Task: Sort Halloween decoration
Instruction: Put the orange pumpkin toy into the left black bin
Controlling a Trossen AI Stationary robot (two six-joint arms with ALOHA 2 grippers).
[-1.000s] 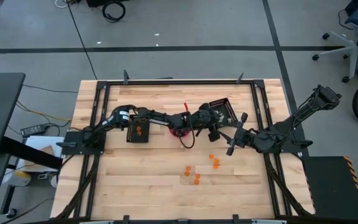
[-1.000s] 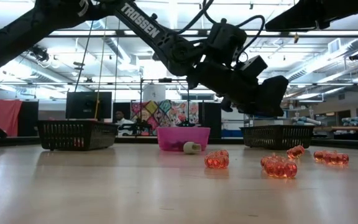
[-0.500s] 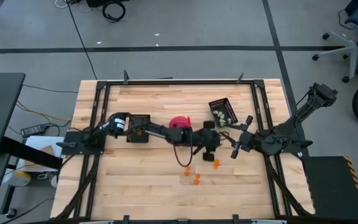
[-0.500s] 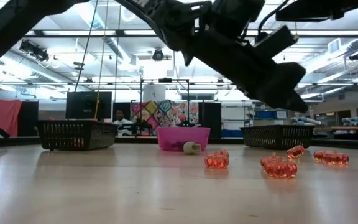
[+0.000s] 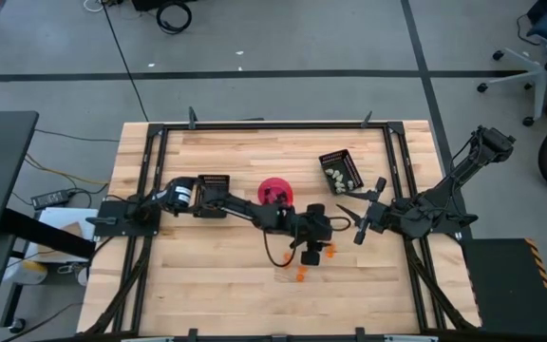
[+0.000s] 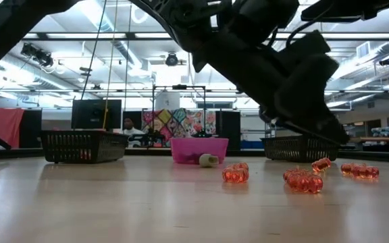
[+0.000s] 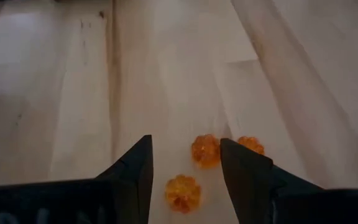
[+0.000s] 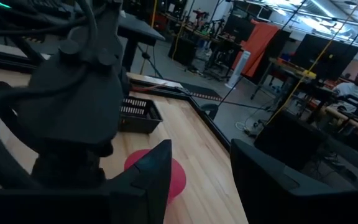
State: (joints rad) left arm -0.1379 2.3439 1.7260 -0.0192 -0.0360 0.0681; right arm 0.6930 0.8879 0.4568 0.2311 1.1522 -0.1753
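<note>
Your left gripper [image 7: 184, 163] hung over the orange trinkets [image 7: 206, 150] mid-table [image 5: 207, 294], jaws open and empty, with bare wood all around. Your right gripper [image 5: 348, 211] waited near the right tray [image 5: 340, 169], jaws open, holding nothing.

A pink bowl [image 5: 273, 190] sits near the middle of the wooden surface [image 5: 207, 285]. One black tray [image 5: 213, 183] lies to one side of it and another black tray [image 5: 341, 169] to the other, each apart from the bowl. Beyond the surface, a person [image 8: 357, 93] sits at a desk, and an office chair [image 5: 530, 47] stands on the grey floor [image 5: 283, 38].
</note>
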